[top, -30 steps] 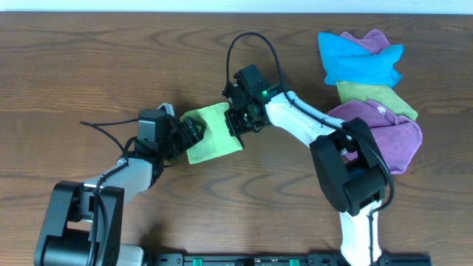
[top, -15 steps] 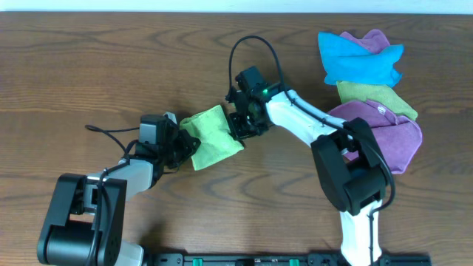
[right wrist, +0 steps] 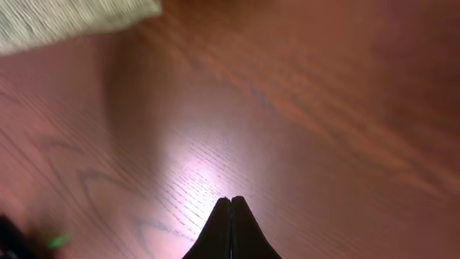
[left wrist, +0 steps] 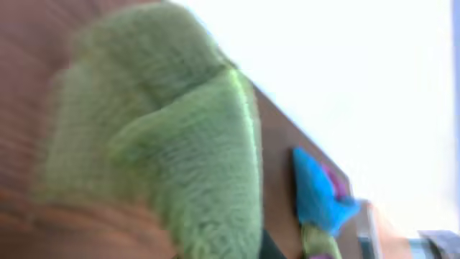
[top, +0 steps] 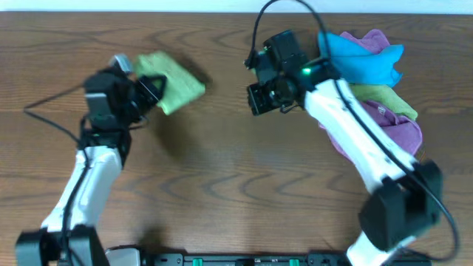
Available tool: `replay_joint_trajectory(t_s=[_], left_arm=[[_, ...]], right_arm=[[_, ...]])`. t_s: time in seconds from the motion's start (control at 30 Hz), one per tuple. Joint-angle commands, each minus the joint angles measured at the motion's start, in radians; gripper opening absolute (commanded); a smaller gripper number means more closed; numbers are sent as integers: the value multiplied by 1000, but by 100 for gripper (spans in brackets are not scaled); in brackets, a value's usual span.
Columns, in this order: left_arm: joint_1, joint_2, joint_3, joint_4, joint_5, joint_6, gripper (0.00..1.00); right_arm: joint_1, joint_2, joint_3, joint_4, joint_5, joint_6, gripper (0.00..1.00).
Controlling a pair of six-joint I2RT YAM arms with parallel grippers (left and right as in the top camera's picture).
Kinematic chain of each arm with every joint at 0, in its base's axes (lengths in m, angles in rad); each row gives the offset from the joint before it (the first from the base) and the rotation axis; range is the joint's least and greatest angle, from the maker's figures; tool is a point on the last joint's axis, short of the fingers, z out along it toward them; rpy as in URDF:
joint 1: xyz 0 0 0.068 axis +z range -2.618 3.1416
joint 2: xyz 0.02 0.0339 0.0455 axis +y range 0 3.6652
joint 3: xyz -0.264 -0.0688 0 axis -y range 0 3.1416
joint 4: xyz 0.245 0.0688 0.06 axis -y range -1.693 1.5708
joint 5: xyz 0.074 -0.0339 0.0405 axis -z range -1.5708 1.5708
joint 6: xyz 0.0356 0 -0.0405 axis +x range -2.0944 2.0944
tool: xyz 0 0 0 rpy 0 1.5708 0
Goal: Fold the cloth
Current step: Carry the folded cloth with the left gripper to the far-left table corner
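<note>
The cloth (top: pixel 176 80), bunched double, lies at upper left of the overhead frame. The left gripper (top: pixel 150 91) appears clamped on its near edge to carry it, though blur hides the jaws. The right gripper (right wrist: pixel 231 205), closed on nothing, hangs above the bare table (top: pixel 222 185), clear of the work.

Desk (right wrist: pixel 323 108) is brown wood with a clear grain, smooth, with a bit of sheen where the light bounces off it. The cloth (left wrist: pixel 187 144) is fuzzy lime microfibre, soft and matt. The blue cloth (top: pixel 358 55) and purple cloth (top: pixel 392 133) look like matt fabric too. Right claw (right wrist: pixel 231 208) is plain black, matt, plastic-looking. Right arm shell (top: pixel 355 140) is white, smooth, slightly glossy.
</note>
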Motion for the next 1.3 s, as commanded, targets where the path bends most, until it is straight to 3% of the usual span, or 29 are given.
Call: replay_joint_trajectory(t_s=[0.0, 0.1, 0.2, 0.27, 0.53, 0.63, 1.0, 1.17, 1.27], left_arm=[[17, -30, 103, -140, -198, 175, 6], [18, -20, 193, -303, -422, 310, 6], [31, 3, 215, -289, -630, 341, 6], [58, 31, 215, -243, -668, 311, 6], [243, 312, 240, 90, -408, 65, 5], [270, 419, 304, 149, -318, 24, 6], [272, 779, 766, 164, -146, -135, 6], [272, 911, 869, 118, -143, -209, 6], [273, 976, 872, 81, -90, -313, 6]], right_arm=[[1, -45, 11, -7, 66, -47, 1], [1, -54, 11, -6, 93, -51, 1], [1, -51, 11, -2, 110, -50, 1], [0, -51, 11, 6, 111, -46, 1], [-1, -51, 11, 47, 140, 28, 1], [-1, -51, 11, 48, 141, 47, 1], [-1, -51, 11, 59, 167, 113, 1], [0, -50, 11, 53, 166, 125, 2], [0, -50, 11, 47, 166, 128, 1]])
